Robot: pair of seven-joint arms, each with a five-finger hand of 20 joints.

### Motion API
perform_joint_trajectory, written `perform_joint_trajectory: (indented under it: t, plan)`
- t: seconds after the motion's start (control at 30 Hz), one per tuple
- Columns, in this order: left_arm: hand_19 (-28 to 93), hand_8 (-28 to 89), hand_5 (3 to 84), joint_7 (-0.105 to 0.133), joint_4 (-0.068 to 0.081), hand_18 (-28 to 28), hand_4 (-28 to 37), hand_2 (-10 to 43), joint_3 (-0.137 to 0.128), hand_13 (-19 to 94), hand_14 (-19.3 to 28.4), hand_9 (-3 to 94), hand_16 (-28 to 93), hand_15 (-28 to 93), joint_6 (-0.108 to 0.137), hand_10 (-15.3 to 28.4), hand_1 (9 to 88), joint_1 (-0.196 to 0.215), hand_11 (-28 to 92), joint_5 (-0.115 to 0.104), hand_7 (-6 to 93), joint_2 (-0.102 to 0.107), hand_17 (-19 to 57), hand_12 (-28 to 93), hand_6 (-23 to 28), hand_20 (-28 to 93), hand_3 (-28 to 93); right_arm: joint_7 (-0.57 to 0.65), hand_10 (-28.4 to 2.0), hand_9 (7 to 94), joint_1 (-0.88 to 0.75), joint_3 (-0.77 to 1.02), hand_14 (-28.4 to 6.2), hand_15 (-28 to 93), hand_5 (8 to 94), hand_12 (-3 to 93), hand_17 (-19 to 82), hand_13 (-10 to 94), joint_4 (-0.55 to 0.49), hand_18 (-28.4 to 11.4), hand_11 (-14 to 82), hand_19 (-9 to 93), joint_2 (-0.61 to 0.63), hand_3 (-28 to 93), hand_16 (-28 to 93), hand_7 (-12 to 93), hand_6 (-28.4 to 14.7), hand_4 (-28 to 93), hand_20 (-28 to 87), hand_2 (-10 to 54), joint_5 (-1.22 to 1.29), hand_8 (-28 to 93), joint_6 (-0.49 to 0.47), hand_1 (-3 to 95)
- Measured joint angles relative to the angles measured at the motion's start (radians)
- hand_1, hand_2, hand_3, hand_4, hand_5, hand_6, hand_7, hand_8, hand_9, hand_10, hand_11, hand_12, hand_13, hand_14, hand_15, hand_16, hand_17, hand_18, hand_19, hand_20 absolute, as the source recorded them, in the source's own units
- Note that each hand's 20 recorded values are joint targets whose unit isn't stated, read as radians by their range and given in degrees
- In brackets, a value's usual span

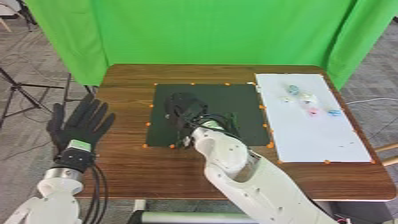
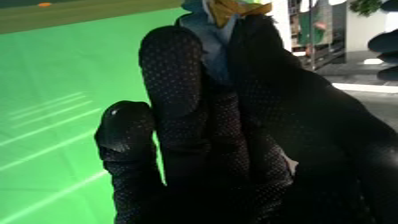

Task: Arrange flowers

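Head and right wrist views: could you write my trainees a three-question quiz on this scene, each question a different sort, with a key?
1. True or false: the right hand is over the black mat.
2. The left hand's fingers are: A) curled into a fist; B) straight and spread; C) wrapped round a flower.
3. Fill in: the small flowers at the right of the head view lie on a ____ sheet.

Key: 1 true; 2 B; 3 white.

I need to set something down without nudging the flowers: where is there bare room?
White sheet between the flowers and its near edge; brown table in front of the black mat, left of the right arm. Crowded: the sheet's far half, and mid-mat around the right hand.
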Motion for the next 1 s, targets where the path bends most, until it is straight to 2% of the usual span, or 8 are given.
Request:
perform_joint_trajectory:
  t: [0.27, 0.6, 0.7, 0.77, 0.9, 1.0]
  plan:
    - [33, -10, 36.4, -0.016, 0.008, 12.6, -28.3, 14.3, 0.021, 20, 9.9, 29.4, -9, 26, 0.001, 11.2, 23.8, -0.021, 17, 0.004, 12.6, -0.001, -5.3, 5, 5.3, 9, 72, 0.02, -9.2, 85.6, 0.001, -0.005, -5.3, 43, 74.2, 37.2, 43, 75, 0.046, -20.9, 7.8, 90, -0.046, 73, 43, 30, -1.3, -28, 35, -9.5, -0.021, 4, -0.01, 60.2]
    - [34, -10, 36.0, -0.022, 0.009, 12.7, -28.3, 13.6, 0.025, 20, 10.6, 29.0, -9, 28, 0.002, 11.2, 25.2, -0.032, 17, 0.007, 12.9, -0.002, -5.6, 6, 5.4, 10, 72, 0.035, -9.3, 83.6, -0.005, -0.025, -4.7, 42, 72.0, 35.8, 42, 74, 0.092, -21.1, 7.3, 89, -0.074, 72, 44, 28, -1.8, -28, 35, -9.5, -0.079, 3, -0.031, 60.4]
    - [34, -10, 35.7, -0.023, 0.009, 12.7, -28.3, 13.1, 0.024, 19, 10.9, 28.6, -9, 29, 0.005, 11.3, 25.5, -0.032, 17, 0.008, 13.1, -0.002, -5.6, 6, 5.6, 10, 72, 0.044, -9.7, 80.0, -0.009, -0.025, -4.5, 42, 69.2, 33.9, 42, 72, 0.091, -21.6, 6.7, 89, -0.075, 70, 44, 27, -2.1, -28, 36, -9.5, -0.078, 2, -0.049, 60.0]
    - [35, -10, 34.7, -0.023, 0.009, 12.7, -28.2, 9.8, 0.024, 19, 11.0, 28.3, -9, 29, 0.006, 11.1, 29.1, -0.032, 18, 0.008, 13.7, -0.002, -5.7, 6, 5.6, 9, 72, 0.049, -9.7, 79.5, -0.013, -0.024, -4.6, 42, 68.5, 33.8, 41, 71, 0.089, -21.7, 6.7, 90, -0.075, 70, 44, 26, -2.1, -28, 36, -9.5, -0.077, 2, -0.064, 59.6]
    - [35, -10, 33.8, -0.026, 0.009, 12.8, -28.2, 7.1, 0.023, 20, 10.9, 28.0, -9, 30, 0.008, 10.8, 31.7, -0.032, 18, 0.015, 14.9, -0.002, -5.7, 6, 5.5, 10, 72, 0.05, -10.3, 78.0, -0.022, -0.02, -4.6, 43, 67.9, 32.0, 41, 71, 0.077, -21.8, 9.3, 89, -0.075, 70, 43, 26, -1.9, -28, 36, -9.5, -0.077, 1, -0.105, 58.1]
    - [35, -10, 32.2, -0.027, 0.009, 12.7, -26.7, 3.3, 0.022, 20, 10.7, 27.4, -9, 30, 0.008, 10.5, 34.1, -0.032, 19, 0.022, 16.0, -0.002, -5.7, 7, 5.3, 9, 71, 0.05, -11.8, 73.0, -0.027, -0.018, -4.8, 45, 65.4, 24.0, 39, 69, 0.064, -22.6, 18.1, 89, -0.075, 72, 42, 24, -1.2, -28, 37, -9.5, -0.077, -12, -0.142, 55.5]
